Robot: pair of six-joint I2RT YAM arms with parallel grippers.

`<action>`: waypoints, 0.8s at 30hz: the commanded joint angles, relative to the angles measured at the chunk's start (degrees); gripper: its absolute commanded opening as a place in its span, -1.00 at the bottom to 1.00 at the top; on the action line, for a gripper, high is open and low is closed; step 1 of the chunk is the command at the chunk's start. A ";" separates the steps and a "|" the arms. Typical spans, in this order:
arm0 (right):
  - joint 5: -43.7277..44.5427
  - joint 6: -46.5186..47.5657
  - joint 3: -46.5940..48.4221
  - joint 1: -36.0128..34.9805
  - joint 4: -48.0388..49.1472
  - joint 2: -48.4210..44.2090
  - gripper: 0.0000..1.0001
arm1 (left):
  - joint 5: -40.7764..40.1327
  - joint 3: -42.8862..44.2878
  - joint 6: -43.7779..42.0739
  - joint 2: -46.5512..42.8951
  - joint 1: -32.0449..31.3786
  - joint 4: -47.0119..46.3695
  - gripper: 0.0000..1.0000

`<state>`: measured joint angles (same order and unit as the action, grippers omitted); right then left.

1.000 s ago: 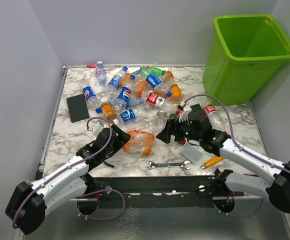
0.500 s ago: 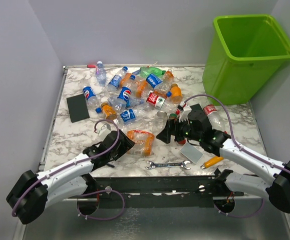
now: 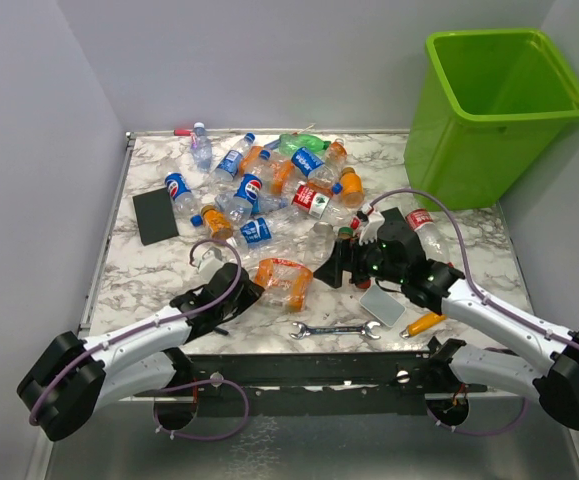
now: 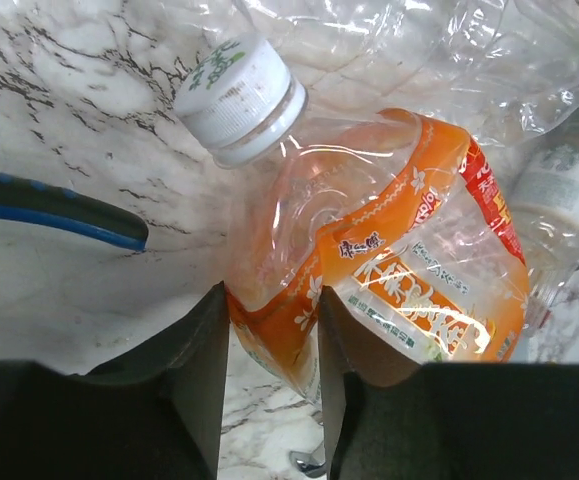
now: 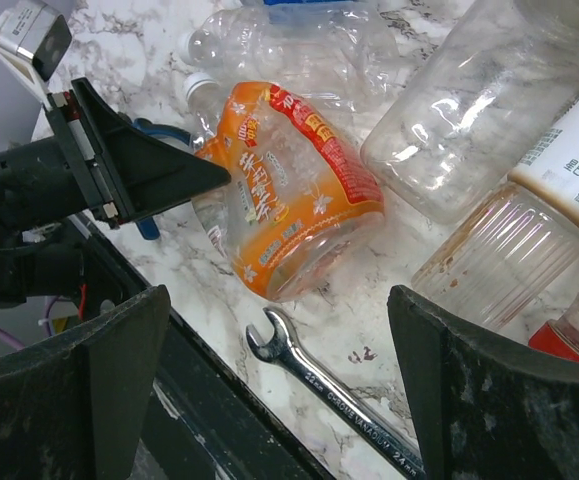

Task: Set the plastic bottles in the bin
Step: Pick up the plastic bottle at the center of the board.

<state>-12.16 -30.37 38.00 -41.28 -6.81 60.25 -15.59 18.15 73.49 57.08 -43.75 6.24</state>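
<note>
A crushed clear bottle with an orange label (image 3: 285, 281) (image 4: 399, 260) (image 5: 289, 190) and a white cap lies near the table's front edge. My left gripper (image 3: 253, 291) (image 4: 274, 300) is shut on the crumpled lower edge of this bottle; both fingers press the orange plastic. My right gripper (image 3: 332, 266) (image 5: 277, 295) hovers open just right of it, with nothing between its fingers. Several more plastic bottles (image 3: 269, 180) lie heaped at the back middle of the table. The lime-green bin (image 3: 469, 150) stands at the far right, beyond the table.
A chrome wrench (image 3: 334, 330) (image 5: 329, 385) lies at the front edge below the right gripper. A black slab (image 3: 155, 215) sits at the left, a grey slab (image 3: 381, 305) and a yellow-handled screwdriver (image 3: 424, 322) at the front right. A clear bottle (image 5: 479, 110) lies close by the right gripper.
My left gripper slid forward to the orange-labelled bottle and closed on its edge, nudging the bottle slightly right. The right gripper stayed open and barely moved.
</note>
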 commanded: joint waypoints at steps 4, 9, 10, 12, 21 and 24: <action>-1.81 1.94 3.41 -0.39 -5.24 -2.91 0.88 | -2.07 3.36 -6.45 -6.17 -0.30 2.02 -0.66; -4.34 4.73 8.09 -0.33 -9.45 -4.73 0.90 | 2.18 7.10 -14.14 -10.88 -0.33 3.87 -0.86; -4.91 5.57 9.97 -0.38 -10.54 -4.89 0.90 | 4.06 8.36 -16.44 -11.49 -0.29 3.85 -0.89; -5.99 7.80 13.57 -0.35 -13.35 -4.88 0.90 | 6.77 12.01 -22.72 -12.14 -0.30 4.32 -0.93; -4.68 17.60 26.29 -0.35 -22.80 -0.88 0.91 | 25.09 33.50 -53.39 -3.92 -0.29 8.90 -1.00; -5.23 18.33 28.67 -0.37 -23.51 0.66 0.91 | 30.50 36.31 -57.29 -1.25 -0.33 8.57 -1.00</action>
<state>-16.19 -16.01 63.75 -41.28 -24.95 58.65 2.98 51.44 28.73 52.49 -43.75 12.95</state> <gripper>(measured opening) 0.953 0.366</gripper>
